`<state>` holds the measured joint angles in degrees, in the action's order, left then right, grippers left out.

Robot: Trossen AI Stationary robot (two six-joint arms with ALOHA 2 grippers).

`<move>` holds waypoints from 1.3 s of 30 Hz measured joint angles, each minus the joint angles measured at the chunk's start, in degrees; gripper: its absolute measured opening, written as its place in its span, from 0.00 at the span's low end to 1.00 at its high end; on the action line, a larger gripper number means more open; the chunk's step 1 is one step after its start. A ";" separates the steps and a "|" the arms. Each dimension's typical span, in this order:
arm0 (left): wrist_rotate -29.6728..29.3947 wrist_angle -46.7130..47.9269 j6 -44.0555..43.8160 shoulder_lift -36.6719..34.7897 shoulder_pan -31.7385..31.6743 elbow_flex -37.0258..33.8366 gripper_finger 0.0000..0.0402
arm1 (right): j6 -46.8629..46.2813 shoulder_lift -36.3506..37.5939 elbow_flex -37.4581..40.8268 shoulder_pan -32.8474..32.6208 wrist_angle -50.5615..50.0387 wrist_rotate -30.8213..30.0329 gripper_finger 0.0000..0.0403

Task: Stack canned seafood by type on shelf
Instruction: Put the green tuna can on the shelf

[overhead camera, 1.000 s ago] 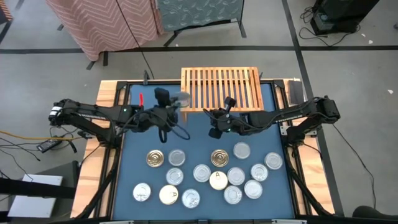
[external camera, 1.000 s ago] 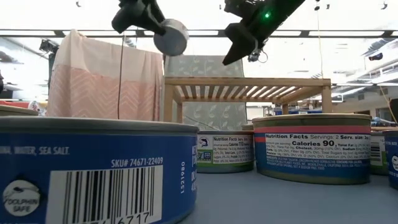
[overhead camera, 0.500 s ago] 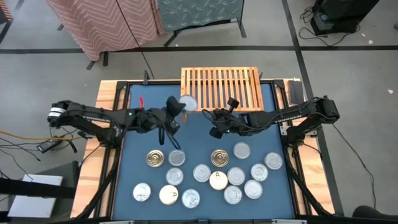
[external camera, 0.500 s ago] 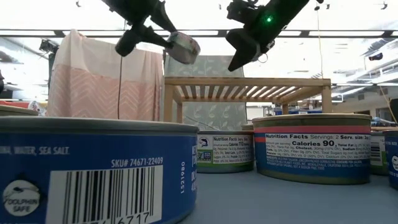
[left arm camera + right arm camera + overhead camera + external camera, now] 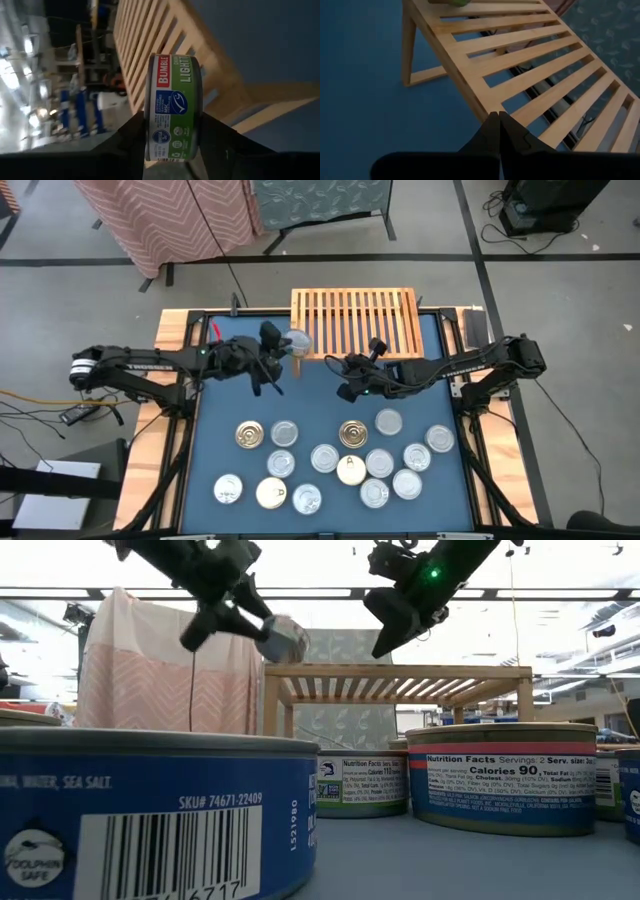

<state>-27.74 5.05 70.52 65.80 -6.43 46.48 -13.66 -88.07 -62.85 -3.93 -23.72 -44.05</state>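
**Tin in the air at the shelf's corner**

Left hand (image 5: pixel 283 348) is clamped on a green-labelled tin (image 5: pixel 172 107), held above the shelf (image 5: pixel 355 322) at its near left corner, seemingly clear of the slats. Right hand (image 5: pixel 345 376), fingers together, hangs before the shelf front. Remaining tins (image 5: pixel 350 434) sit on the blue tabletop (image 5: pixel 215 410).

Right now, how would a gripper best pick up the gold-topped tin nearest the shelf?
From straight above, one finger on each side of its round wall. The gold-topped tin lies flat on the table, lid up. The side toward the shelf is bare; a silver tin stands close beside it.
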 joint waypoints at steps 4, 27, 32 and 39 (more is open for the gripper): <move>0.04 -9.31 4.03 -0.35 -0.29 -5.14 0.39 | -1.25 0.00 0.00 0.06 -0.06 -0.02 0.00; 1.57 -11.31 1.31 -0.83 -1.25 -8.27 0.41 | -3.40 0.00 0.00 0.07 0.08 -0.02 0.00; -0.26 -5.73 0.84 -0.61 -1.45 -7.04 0.48 | -3.43 0.00 0.00 -0.15 0.08 0.19 0.00; 1.20 -4.86 -1.62 -0.68 -1.43 -5.19 0.57 | -4.87 -0.02 0.00 -0.19 0.08 0.24 0.00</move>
<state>-26.54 0.20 68.91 65.12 -7.86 41.29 -18.52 -88.09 -62.85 -4.12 -23.64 -43.81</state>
